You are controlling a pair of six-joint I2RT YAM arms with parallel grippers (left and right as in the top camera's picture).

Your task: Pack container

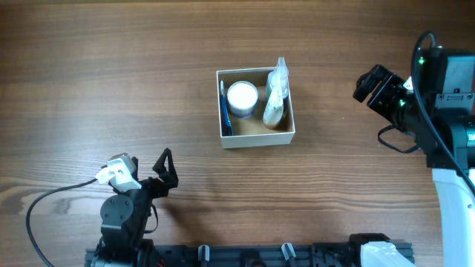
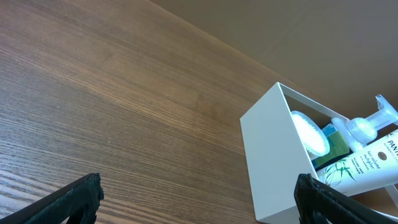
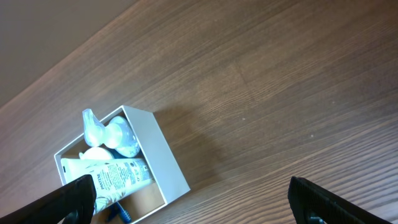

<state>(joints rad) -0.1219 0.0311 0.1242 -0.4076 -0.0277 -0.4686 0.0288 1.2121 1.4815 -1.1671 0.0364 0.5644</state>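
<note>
left gripper (image 1: pixel 168 169) and right gripper (image 1: pixel 373 86) hang spread wide, holding nothing, well apart from the filled container (image 1: pixel 256 139).

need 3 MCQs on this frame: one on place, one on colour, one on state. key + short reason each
1. Where is the round white-lidded jar relative to the container?
A. outside it, to its left
B. inside it
C. balanced on its rim

2. What colour is the slim item lying along the container's left wall in the overhead view?
A. blue
B. red
C. yellow

3. What state are the left gripper and the right gripper in?
A. both shut on items
B. left shut, right open
C. both open, holding nothing

Key:
1 B: the overhead view shows the jar within the white walls, next to the pump bottle.
2 A: it reads plainly blue against the brown cardboard.
3 C: each wrist view shows its fingers spread wide with nothing between them.
</note>
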